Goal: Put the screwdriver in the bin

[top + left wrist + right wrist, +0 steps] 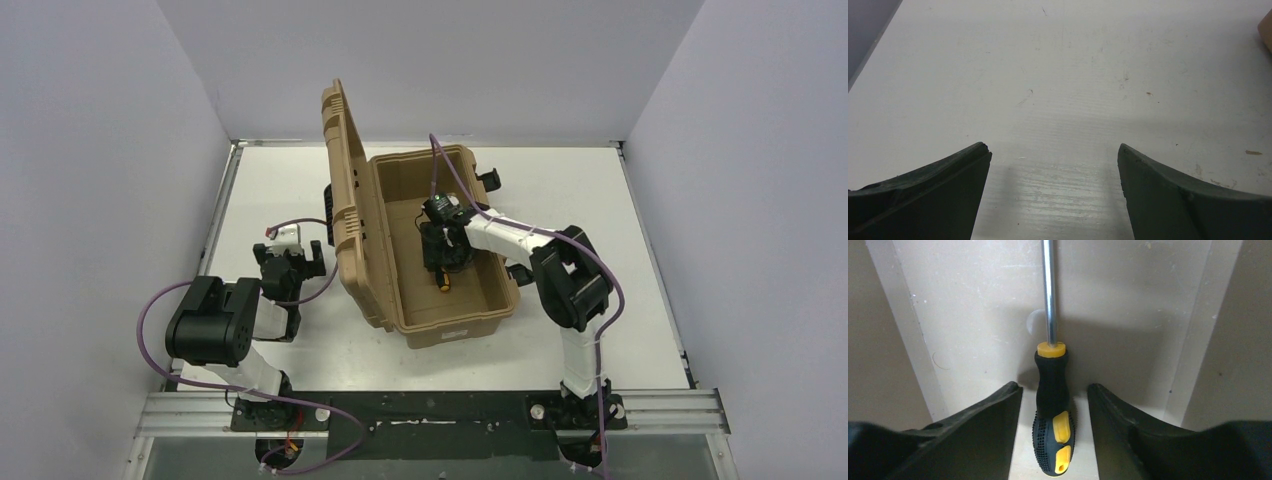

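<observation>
screwdriver (1053, 415) lies in bin (973, 310) between parted fingers (983, 430) of right end effector (1054, 388).

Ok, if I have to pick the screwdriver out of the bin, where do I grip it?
By the thick black handle, from above, fingers closing across it: the screwdriver lies flat on the bin floor, and the right gripper straddles that handle, open.

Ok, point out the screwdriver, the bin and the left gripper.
screwdriver (1050, 385): right wrist view, black handle.
bin (440, 325): top view, near outer wall.
left gripper (1052, 148): left wrist view, midway between fingertips.
</observation>
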You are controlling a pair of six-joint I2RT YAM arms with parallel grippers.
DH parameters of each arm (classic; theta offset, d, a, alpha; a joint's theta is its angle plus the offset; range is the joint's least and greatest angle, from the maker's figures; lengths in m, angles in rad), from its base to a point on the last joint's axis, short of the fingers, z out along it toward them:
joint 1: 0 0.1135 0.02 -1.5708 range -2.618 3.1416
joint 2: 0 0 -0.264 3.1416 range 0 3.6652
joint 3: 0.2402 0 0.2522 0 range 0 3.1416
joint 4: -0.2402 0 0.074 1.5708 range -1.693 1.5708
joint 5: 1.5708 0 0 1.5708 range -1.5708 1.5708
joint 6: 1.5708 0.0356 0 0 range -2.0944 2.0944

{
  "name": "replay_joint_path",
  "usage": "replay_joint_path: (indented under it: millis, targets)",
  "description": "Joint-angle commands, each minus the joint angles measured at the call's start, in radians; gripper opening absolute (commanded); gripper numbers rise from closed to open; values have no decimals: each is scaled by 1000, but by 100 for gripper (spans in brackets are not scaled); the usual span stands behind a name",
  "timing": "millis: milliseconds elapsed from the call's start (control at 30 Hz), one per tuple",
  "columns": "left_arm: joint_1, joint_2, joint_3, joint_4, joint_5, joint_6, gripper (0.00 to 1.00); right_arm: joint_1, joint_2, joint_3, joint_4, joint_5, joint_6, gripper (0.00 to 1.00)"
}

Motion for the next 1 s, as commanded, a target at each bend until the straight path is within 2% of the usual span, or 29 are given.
replay_joint_path:
  millis: [0,100,233,267,467,600,767,967]
  targets:
    - [8,-7,21,52,15,-8,97,7,-61,29,14,84,10,57]
    - [8,-5,21,55,15,-7,97,8,-108,72,-9,106,-6,67]
    - [8,-5,21,56,15,-7,97,8,-192,130,-3,122,-77,98]
    - [8,-5,21,56,15,-7,97,7,-213,144,-3,131,-100,100]
    - [8,-5,21,55,15,-7,97,0,-387,158,61,183,-253,100]
    - [8,-4,21,54,15,-7,97,-41,-522,98,140,265,-315,100]
    - [7,-8,23,48,14,-9,97,-232,-708,-126,310,325,-326,100]
    - [7,-9,23,43,12,-10,97,-448,-904,-537,557,324,-363,100]
